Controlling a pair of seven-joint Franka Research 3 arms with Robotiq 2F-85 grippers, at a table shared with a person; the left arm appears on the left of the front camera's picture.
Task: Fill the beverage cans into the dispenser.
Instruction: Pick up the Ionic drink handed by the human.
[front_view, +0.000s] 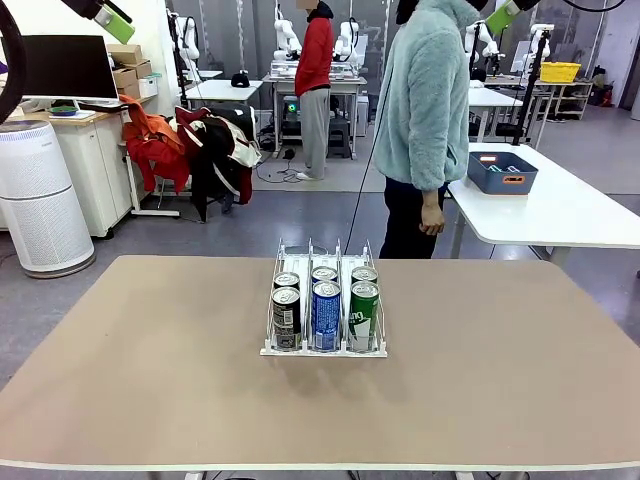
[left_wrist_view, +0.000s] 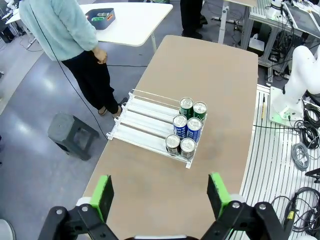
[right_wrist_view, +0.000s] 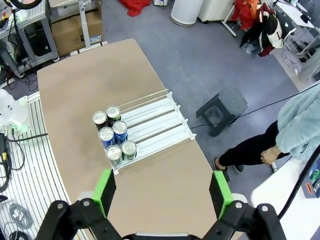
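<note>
Six slim aluminium cans (front_view: 325, 305) sitting lower-centre in white wire-railed dispenser (front_view: 297, 258), apparently two per lane; left gripper (left_wrist_view: 161, 192), right gripper (right_wrist_view: 162, 189) hovering above, jaws wide.

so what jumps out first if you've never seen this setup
The low white wire-railed dispenser rack sits mid-table on the tan tabletop, six slim aluminium cans bunched at its robot-side end: two black cans, two blue-and-white cans, two green cans. A person in a pale teal fleece jacket stands beyond the far edge, while the left gripper and right gripper hang open high above.
</note>
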